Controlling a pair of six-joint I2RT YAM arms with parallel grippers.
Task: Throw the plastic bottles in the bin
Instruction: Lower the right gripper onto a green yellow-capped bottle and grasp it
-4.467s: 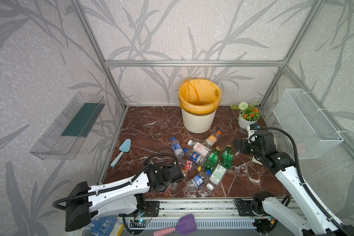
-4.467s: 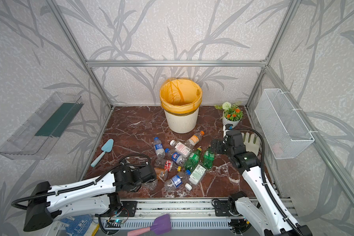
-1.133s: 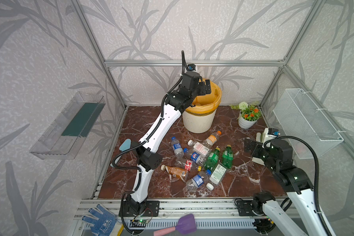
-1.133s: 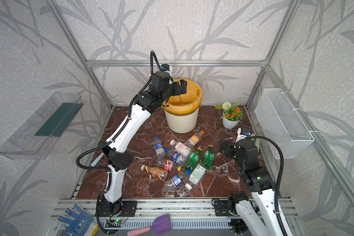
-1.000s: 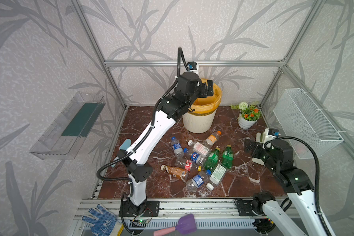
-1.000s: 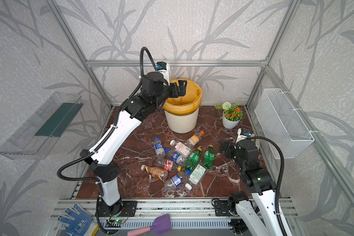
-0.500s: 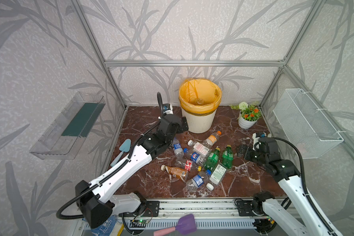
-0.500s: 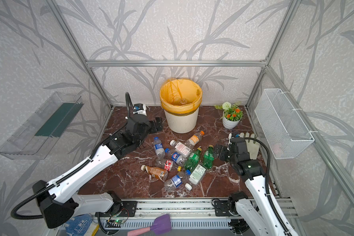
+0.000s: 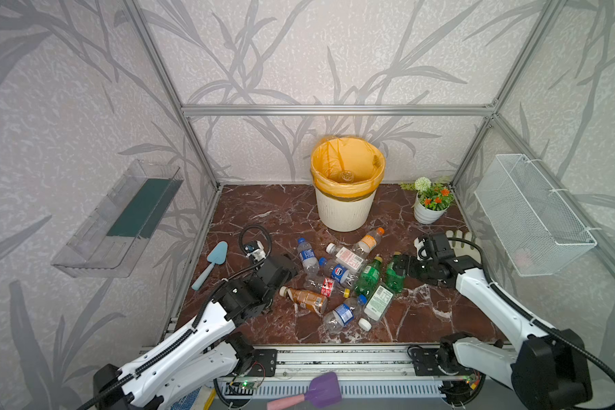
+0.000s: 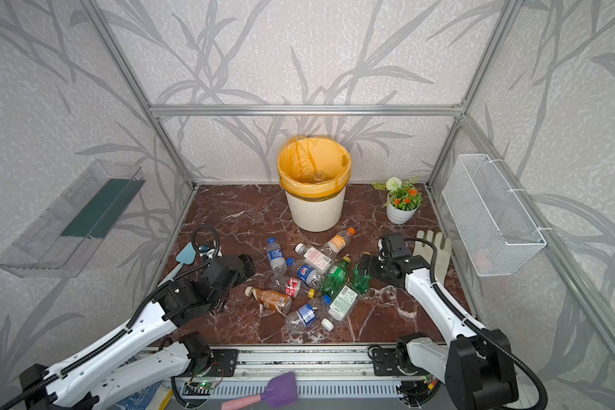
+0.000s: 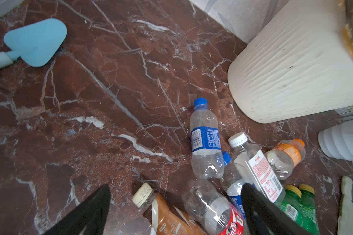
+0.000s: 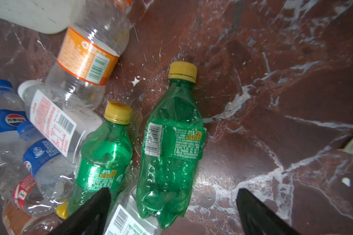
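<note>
My left gripper (image 11: 175,186) hangs with its jaws spread and empty beside a brown bottle (image 11: 167,217), and my right gripper (image 12: 173,190) is spread wide over a green bottle (image 12: 169,146). The plastic bottles (image 9: 341,280) lie heaped mid-floor. The bin (image 9: 345,209) stands behind them by the back wall.

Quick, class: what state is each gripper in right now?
Left gripper: open, holding nothing.
Right gripper: open, at a green bottle, nothing held.

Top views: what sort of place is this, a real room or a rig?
Probably a staged robot test cell, not a home: an aluminium frame holds wallpapered panels, and a mounting rail edges the marble-look floor.
</note>
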